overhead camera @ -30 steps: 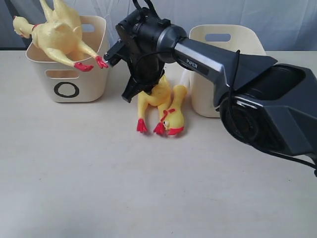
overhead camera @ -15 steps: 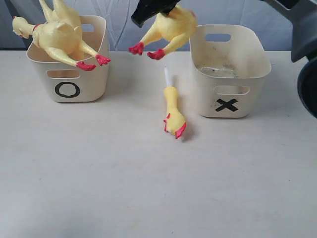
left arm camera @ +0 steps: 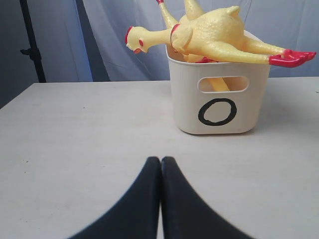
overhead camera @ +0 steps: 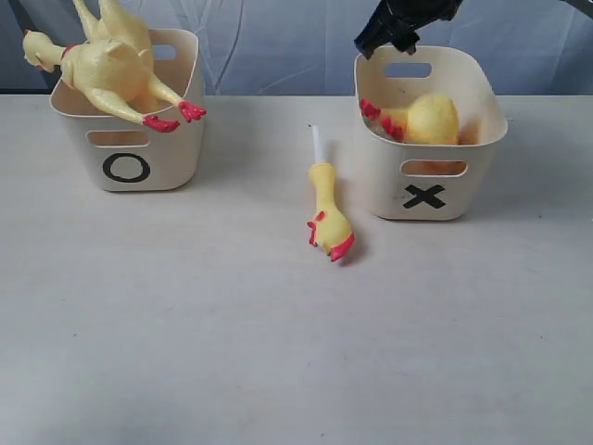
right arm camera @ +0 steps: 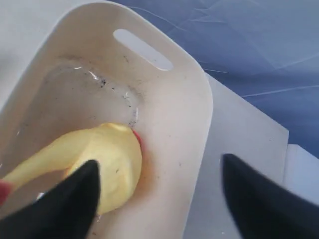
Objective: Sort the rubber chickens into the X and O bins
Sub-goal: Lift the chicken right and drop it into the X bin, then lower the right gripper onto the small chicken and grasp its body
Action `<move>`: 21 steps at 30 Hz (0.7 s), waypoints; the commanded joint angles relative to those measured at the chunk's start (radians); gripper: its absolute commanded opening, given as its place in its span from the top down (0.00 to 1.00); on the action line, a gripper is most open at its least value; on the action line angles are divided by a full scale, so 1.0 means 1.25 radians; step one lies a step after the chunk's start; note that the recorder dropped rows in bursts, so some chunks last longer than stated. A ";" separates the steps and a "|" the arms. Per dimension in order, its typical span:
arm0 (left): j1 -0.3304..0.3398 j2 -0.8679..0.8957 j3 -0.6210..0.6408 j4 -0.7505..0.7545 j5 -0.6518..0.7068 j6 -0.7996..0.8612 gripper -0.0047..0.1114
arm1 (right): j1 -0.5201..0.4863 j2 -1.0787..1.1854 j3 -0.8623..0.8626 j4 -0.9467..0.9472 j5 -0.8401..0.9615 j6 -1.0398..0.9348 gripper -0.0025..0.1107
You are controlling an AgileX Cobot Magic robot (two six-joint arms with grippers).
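Starting at ten o'clock of the exterior view: seeing the O bin (overhead camera: pixel 130 167) loaded, a whole rubber chicken (overhead camera: pixel 107 65) draped across its rim, red feet sticking out toward three o'clock. Holding the left gripper (left arm camera: pixel 160 199) pressed tip to tip, gripping nothing, pointing over the table (overhead camera: pixel 185 352) at that bin. Moving to the centre: finding a loose chicken head and neck (overhead camera: pixel 326 209) lying flat, red end toward six o'clock. Arriving at two o'clock: spotting a chicken body (overhead camera: pixel 428 119) lying inside the X bin (overhead camera: pixel 431 190), feet toward nine o'clock. Hanging above it, spreading the right gripper (right arm camera: pixel 159 194) wide, fingers (right arm camera: pixel 70 204) touching nothing. Comparing with half a second ago: no longer carrying that body in the air between the bins; leaving the head and neck slightly right of where it lay.
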 commanded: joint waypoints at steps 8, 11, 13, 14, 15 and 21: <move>-0.003 -0.004 -0.002 -0.002 -0.011 -0.005 0.96 | 0.022 -0.035 0.003 0.344 -0.008 -0.041 0.36; -0.003 -0.004 -0.002 -0.002 -0.011 -0.005 0.96 | 0.037 -0.019 0.004 0.556 -0.008 -0.139 0.42; -0.003 -0.004 -0.002 -0.002 -0.011 -0.005 0.96 | 0.047 -0.001 0.004 0.633 -0.008 -0.175 0.42; -0.003 -0.004 -0.002 -0.002 -0.011 -0.005 0.96 | 0.052 0.009 0.004 0.653 -0.008 -0.180 0.42; -0.003 -0.004 -0.002 -0.002 -0.011 -0.005 0.96 | 0.056 0.021 0.004 0.657 -0.008 -0.180 0.42; -0.003 -0.004 -0.002 -0.002 -0.011 -0.005 0.96 | 0.063 0.095 0.004 0.638 -0.008 -0.149 0.42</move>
